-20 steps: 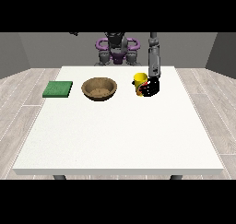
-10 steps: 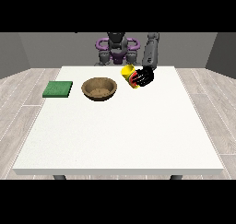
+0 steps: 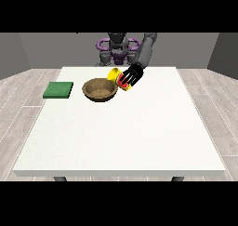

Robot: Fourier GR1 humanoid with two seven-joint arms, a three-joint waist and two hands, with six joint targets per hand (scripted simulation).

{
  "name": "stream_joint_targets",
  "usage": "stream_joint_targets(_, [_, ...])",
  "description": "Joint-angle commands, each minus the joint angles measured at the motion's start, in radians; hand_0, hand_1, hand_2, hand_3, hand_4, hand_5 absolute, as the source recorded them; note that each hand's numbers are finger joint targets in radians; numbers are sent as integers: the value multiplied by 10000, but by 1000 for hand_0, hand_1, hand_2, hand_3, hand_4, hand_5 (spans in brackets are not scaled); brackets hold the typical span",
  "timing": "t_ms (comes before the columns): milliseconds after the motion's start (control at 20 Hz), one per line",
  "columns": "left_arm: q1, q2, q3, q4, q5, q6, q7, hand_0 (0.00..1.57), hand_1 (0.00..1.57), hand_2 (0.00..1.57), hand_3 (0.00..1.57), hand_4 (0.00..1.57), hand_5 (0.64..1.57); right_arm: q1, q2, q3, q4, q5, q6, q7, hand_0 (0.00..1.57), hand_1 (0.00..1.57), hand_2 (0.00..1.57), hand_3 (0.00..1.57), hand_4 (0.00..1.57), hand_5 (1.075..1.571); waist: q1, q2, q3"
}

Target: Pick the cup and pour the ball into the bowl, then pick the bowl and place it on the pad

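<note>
From the front, the hand at the view's right [image 3: 132,76] clamps its fingers round the yellow cup [image 3: 116,75], tipped sideways just above the wooden bowl's [image 3: 99,89] rim (green pad [image 3: 58,90] well apart) on the white table [image 3: 121,136].

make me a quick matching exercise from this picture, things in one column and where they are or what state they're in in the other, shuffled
Things:
1. cup
2. bowl
3. pad
4. hand at the view's right

Places or states:
A. flat on the table at the view's left
B. tilted on its side, held above the table
C. curled round the cup
D. upright on the table between pad and cup

Pairs: 1-B, 2-D, 3-A, 4-C
</note>
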Motion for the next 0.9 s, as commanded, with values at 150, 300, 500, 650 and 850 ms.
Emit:
stream_joint_targets(150, [-1013,85,-1133,1031,-2330,2073,2226,1358,1358,1571,1571,843,1566,-448,54,179,249,181,-38,-89,0,0,0,0,338,1562,-190,239,5])
stream_joint_targets(300, [-1393,118,-2019,1663,-3694,2388,3326,1380,1380,1571,1571,853,1559,-452,-22,41,869,103,108,-145,0,0,0,0,338,1565,-141,-272,25])
stream_joint_targets(500, [-2263,-67,-3187,2610,-5449,2148,4940,1337,1337,1503,1571,816,1537,-527,218,415,1316,279,61,-80,0,0,0,0,370,1565,-67,-649,28])
stream_joint_targets(650, [-2288,-1046,-4229,3177,-6631,1643,5858,1326,1326,1433,1427,979,1480,-576,463,505,1592,586,-282,-157,0,0,0,0,378,1565,190,-1063,21])
stream_joint_targets(850, [-2888,-816,-5502,3719,-8164,885,6608,1454,1454,1571,1571,939,1490,-102,412,305,2167,518,130,-672,0,0,0,0,384,1565,339,-1315,31])
